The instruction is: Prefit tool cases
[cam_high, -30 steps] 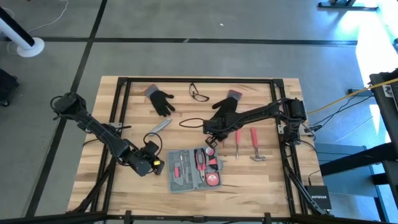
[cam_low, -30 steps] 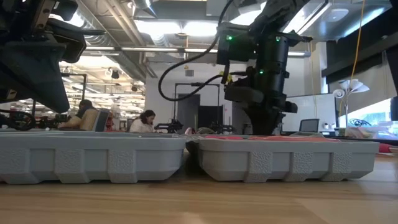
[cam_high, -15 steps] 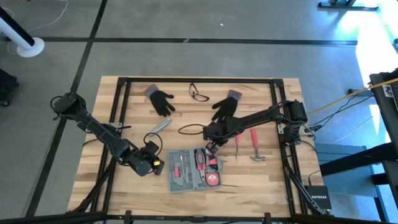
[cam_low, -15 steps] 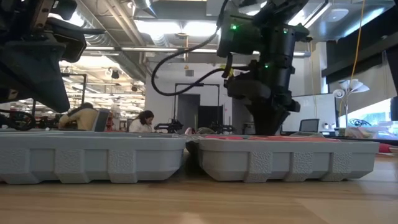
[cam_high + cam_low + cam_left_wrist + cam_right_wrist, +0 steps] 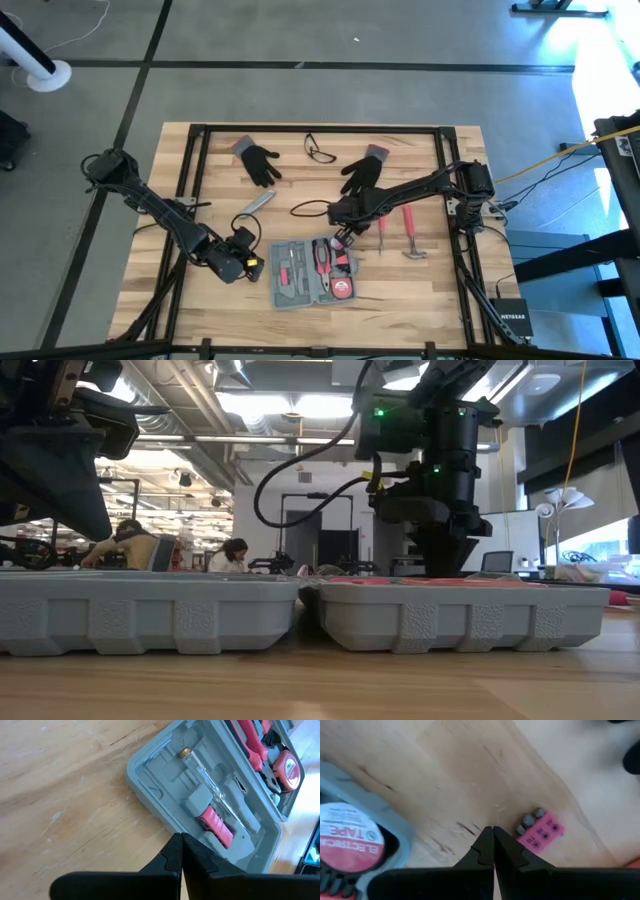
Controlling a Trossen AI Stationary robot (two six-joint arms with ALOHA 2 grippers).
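The blue-grey tool case [image 5: 300,293] lies open on the table near its front edge, both halves flat, with red-handled tools in its recesses. My left gripper [image 5: 249,262] is shut and slants down just left of the case's left edge [image 5: 145,785]. In the low view its tip [image 5: 95,532] hangs above rim height. My right gripper [image 5: 340,239] is shut and points down at the bare table by the case's far right corner [image 5: 395,827], beside a small pink bit holder [image 5: 540,831]. The case rim hides its tips in the low view [image 5: 440,560].
Two black gloves [image 5: 260,162] [image 5: 365,170] and safety glasses [image 5: 320,150] lie at the far side. A slim grey bar [image 5: 258,203] lies left of centre. A red screwdriver [image 5: 381,231] and a hammer [image 5: 410,236] lie right of the case. A roll of tape [image 5: 347,837] sits in the case.
My right gripper has edged toward the table's near edge, closer to the case's far right corner, uncovering more of the right glove. It has stayed shut and pointing down. The case has not moved.
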